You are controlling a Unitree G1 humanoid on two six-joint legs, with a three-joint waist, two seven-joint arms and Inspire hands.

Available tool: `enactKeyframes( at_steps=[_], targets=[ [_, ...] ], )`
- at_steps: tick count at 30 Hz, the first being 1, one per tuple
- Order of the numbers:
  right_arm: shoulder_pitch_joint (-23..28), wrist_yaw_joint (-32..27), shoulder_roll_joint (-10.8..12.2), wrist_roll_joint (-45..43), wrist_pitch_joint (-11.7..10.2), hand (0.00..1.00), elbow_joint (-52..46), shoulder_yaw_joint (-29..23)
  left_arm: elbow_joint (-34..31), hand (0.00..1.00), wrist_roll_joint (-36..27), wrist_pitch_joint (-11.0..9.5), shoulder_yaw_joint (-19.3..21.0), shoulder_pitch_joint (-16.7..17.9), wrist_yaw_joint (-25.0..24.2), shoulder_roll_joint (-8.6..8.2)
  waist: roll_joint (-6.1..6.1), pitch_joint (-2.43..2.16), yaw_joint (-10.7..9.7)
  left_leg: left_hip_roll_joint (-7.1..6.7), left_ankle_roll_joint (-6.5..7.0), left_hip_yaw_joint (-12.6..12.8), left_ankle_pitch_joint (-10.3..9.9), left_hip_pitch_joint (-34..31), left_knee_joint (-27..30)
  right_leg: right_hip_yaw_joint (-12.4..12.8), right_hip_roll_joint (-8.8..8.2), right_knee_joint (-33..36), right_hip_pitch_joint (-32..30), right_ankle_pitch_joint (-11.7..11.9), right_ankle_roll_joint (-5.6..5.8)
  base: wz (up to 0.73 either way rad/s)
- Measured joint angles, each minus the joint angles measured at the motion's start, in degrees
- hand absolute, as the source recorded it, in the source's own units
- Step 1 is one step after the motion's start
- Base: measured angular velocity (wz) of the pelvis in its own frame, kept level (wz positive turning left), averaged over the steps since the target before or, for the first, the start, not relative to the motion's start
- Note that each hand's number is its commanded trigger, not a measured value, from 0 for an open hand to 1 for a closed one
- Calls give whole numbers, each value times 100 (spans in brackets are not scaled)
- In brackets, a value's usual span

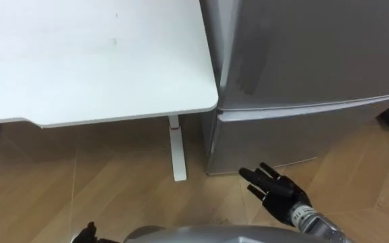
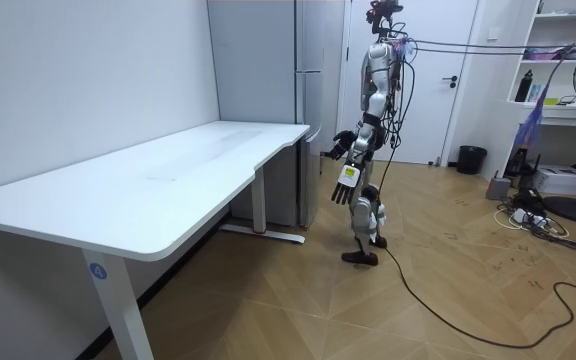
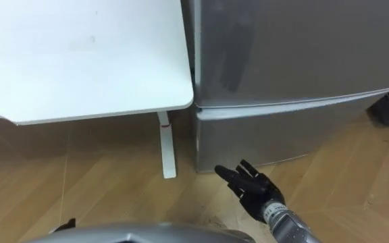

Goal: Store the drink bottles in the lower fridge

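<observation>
Left eye view: right robot hand [image 1: 275,191] spread, empty, fingers aimed at slightly open lower fridge door [image 1: 296,135] just ahead.
Room view: left robot hand [image 2: 346,186] hanging slack, farther off, near surface [image 2: 168,180].
Right eye view: door's long axis crosswise to fingers.

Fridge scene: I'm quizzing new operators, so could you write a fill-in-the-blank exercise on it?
1. The upper door of the fridge is ____.
2. The right hand, fingers straight, is held out toward the lower door and holds ____.
3. The thing that stands to the robot's left of the fridge is a white ____.
Missing words: shut; nothing; table.
</observation>
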Motion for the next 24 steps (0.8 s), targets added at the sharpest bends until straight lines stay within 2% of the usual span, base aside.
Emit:
enactKeyframes(
  at_steps=[13,20,23,24],
  targets=[
    [-18,-1,-12,-318,-3,0,113,273,-11,0,-49,-29,-97,-41,125,-94,69,9,80,-13,2,-44,2,70,-34,-20,-29,-2,67,4,4,0],
    [-220,-75,-24,-1372,-2,0,804,282,-10,0,-58,-30,-96,-50,182,-91,16,36,140,-16,2,-51,2,92,-69,-26,-14,-2,94,4,4,0],
    [-229,-206,-26,-1829,-19,0,1079,268,-1,0,-164,-44,-105,-56,227,-93,-3,47,109,-74,5,-134,3,87,-21,-88,-23,-7,112,4,5,8],
    [-221,-333,-26,-2064,-20,0,1157,267,-2,0,-184,-72,-116,-55,249,-93,5,36,109,-80,6,-161,3,78,-21,-95,-26,-7,111,4,5,8]
  ],
)
